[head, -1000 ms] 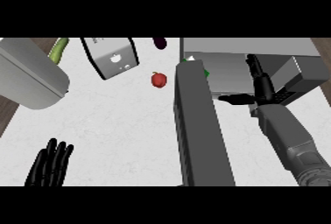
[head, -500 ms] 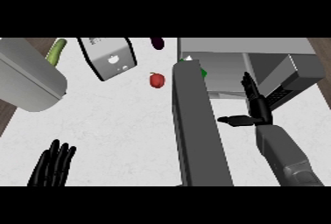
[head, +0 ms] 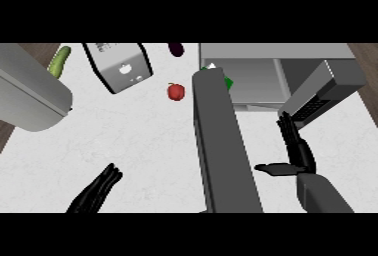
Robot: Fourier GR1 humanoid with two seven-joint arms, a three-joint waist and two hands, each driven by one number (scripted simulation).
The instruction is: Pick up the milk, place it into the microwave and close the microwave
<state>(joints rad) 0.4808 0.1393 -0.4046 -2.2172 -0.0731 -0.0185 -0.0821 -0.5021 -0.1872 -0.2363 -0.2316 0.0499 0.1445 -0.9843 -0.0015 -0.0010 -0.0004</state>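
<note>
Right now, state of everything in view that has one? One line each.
microwave: open, cavity exposed
microwave door: swung out toward the robot
milk: mostly hidden behind the door, at the cavity's left
right hand: open, fingers straight, holds nothing
left hand: open, resting, lower left

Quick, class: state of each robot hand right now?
Left hand: open, holding nothing, low over the counter.
Right hand: open, holding nothing, beside the microwave door.

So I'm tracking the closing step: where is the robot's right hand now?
In the head view the right hand is at lower right, open, between the open microwave door and the microwave.
</note>
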